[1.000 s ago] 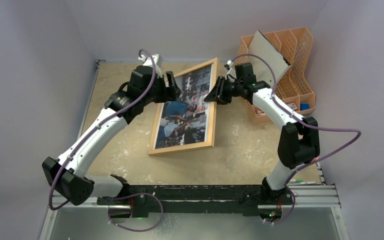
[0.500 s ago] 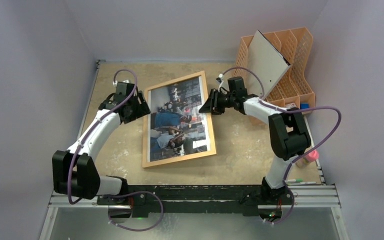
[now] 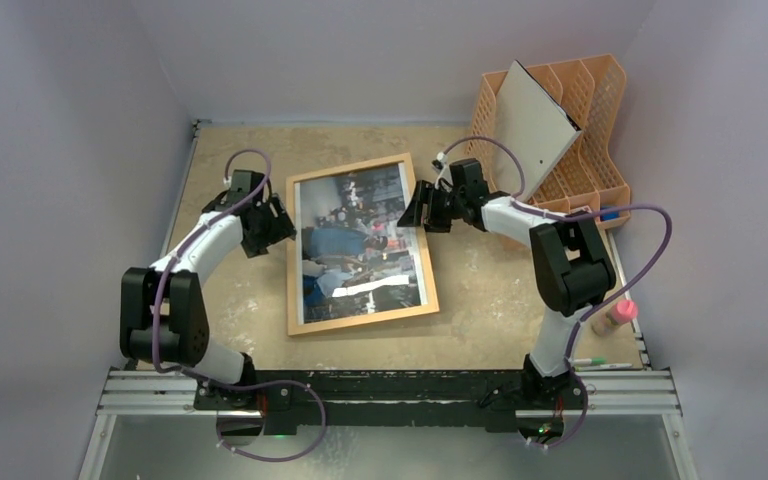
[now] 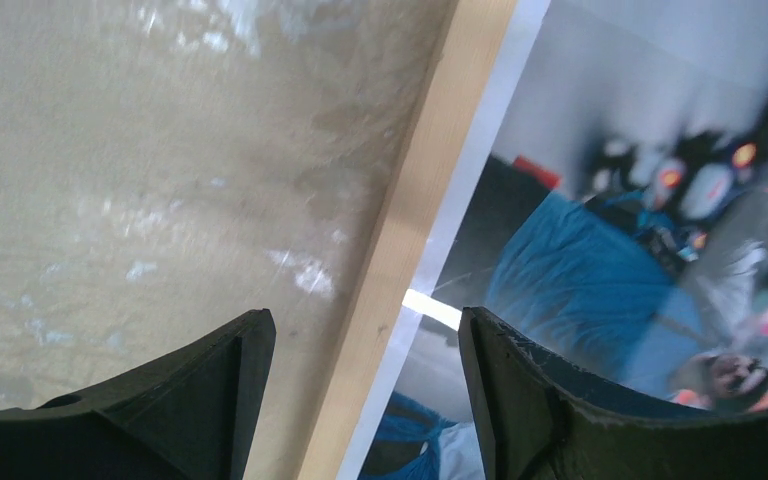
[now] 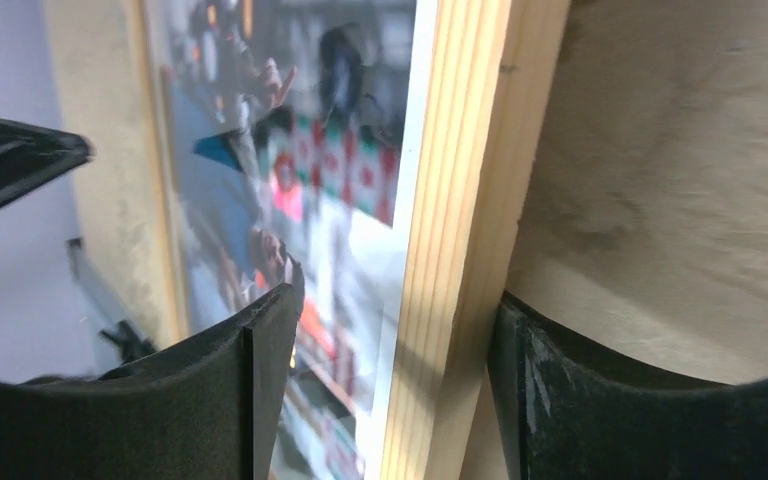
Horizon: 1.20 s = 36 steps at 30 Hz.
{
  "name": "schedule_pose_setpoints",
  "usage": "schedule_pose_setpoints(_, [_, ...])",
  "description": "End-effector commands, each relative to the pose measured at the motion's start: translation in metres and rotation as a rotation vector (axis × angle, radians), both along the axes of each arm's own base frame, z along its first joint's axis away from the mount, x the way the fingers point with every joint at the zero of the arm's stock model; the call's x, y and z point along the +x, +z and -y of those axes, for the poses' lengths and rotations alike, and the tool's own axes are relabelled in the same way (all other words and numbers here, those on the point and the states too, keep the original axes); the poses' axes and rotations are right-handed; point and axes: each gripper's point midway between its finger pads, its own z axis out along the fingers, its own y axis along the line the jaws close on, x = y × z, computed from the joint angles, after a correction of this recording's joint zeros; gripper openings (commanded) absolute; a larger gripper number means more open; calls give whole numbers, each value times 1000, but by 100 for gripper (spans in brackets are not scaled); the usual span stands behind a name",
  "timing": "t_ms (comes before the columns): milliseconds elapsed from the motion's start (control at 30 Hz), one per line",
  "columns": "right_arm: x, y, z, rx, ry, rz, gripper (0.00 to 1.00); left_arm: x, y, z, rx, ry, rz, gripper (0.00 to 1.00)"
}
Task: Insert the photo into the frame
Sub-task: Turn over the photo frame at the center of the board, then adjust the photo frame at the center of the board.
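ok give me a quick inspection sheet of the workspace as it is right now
surface: tan table, scuffed with white marks
job's things: frame on table, right side still raised; photo face up inside its rails
clutter: orange lattice organizer holding a white-grey board, far right; pink-capped bottle and pen at right edge
hands: left hand open astride frame's left rail; right hand open astride right rail
cables: purple cables looped along both arms
surroundings: plain pale walls on three sides

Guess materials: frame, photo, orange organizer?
Frame: light, bare-looking wood, grain lines visible. Photo: glossy print, likely behind glass; a bright glare streak crosses it. Organizer: orange plastic by its look, moulded lattice walls.
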Motion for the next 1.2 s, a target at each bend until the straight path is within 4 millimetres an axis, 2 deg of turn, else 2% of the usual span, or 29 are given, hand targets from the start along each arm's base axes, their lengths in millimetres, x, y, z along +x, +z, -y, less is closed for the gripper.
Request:
schedule_pose_setpoints(0, [28,14,23,-132,-121,116,71,52,34,3,-11,-36,128,71])
schedule_pose_setpoints(133, [22,7,46,-227,-237,47,76,91,45,4,15,-80,161,70])
schedule_pose_setpoints(200, [14,8,50,-236,-234,45,77,107,54,5,19,-87,183,69])
schedule_pose_setpoints(267, [5,8,56,-255,-228,47,77,121,62,14,-16,-123,219,68])
schedule_pose_setpoints(333, [-3,17,57,-249,-203,86,77,133,70,21,-37,-156,261,68])
schedule_pose_setpoints(433, [-32,35,41,-157,-69,132,75,159,82,31,-60,-218,337,68])
schedule_pose_setpoints(567, [-93,44,3,-134,176,199,71,201,86,41,-65,-291,388,68])
schedule_pose_setpoints(633, [-128,39,-17,-133,279,193,69,225,83,47,-73,-316,405,68])
schedule_pose_setpoints(667, [-145,34,-24,-125,320,171,67,237,74,51,-87,-333,406,68])
schedule_pose_setpoints(700, [-161,29,-29,-113,355,147,65,247,80,56,-101,-353,436,68])
schedule_pose_setpoints(767, [-192,20,-37,-91,428,112,62,268,68,64,-129,-381,457,68])
schedule_pose_setpoints(833, [-232,19,-49,-49,567,105,63,286,64,72,-159,-411,496,69])
schedule_pose_setpoints(900, [-262,17,-57,-73,658,119,66,301,57,81,-195,-438,533,69])
schedule_pose_setpoints(1033, [-275,7,-58,-101,678,77,68,315,23,85,-215,-453,488,70])
schedule_pose_setpoints(1167, [-286,-18,-60,-163,673,19,68,310,-5,84,-212,-460,431,69])
